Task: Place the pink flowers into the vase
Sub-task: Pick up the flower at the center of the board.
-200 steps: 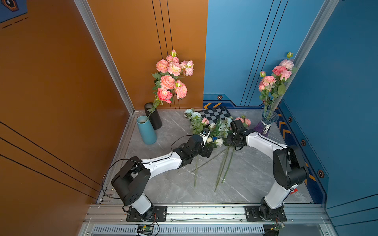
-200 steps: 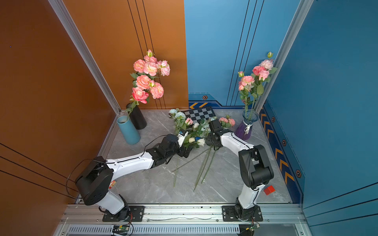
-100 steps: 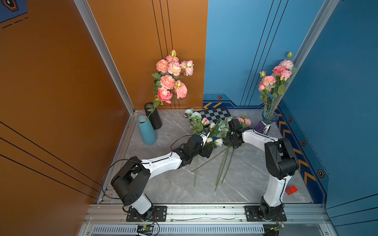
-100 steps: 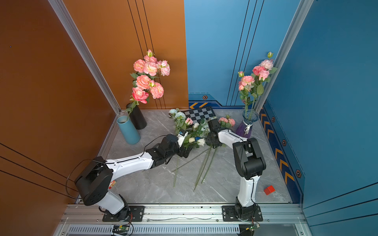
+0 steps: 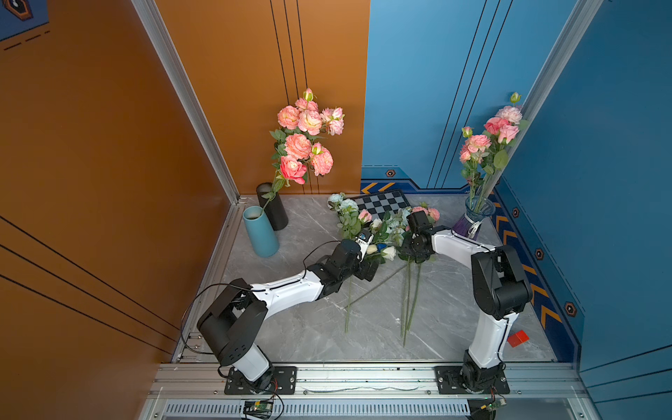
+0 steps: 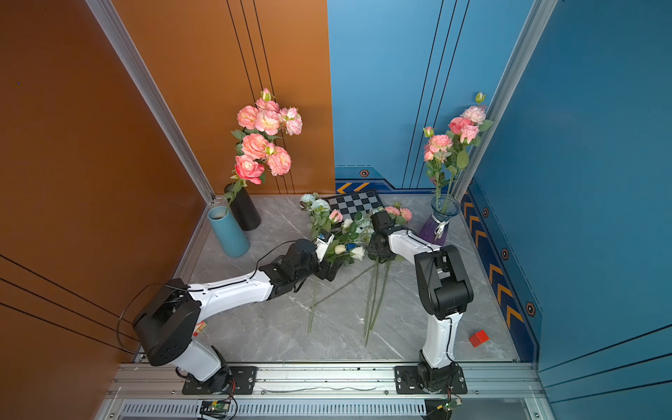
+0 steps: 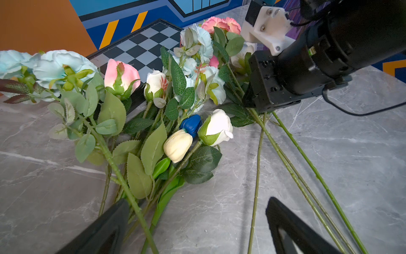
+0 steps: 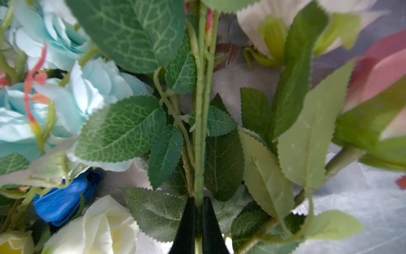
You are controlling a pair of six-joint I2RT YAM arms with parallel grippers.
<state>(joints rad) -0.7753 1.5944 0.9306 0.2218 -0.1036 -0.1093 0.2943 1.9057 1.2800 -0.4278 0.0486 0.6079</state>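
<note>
Green stem [image 8: 199, 132], looks light and springy: right fingers [image 8: 187, 222] pinch it tight, low below the leaves. Those pink flowers [image 7: 219, 23] lie in the heap [image 7: 175, 99] on the surface [image 7: 329, 154]; left fingers [image 7: 103, 231] gape, empty.

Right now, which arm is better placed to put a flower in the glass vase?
Right, I'd say. The right gripper is shut on a green stem, and the glass vase stands close beside that arm. The left gripper is open, holding nothing.
</note>
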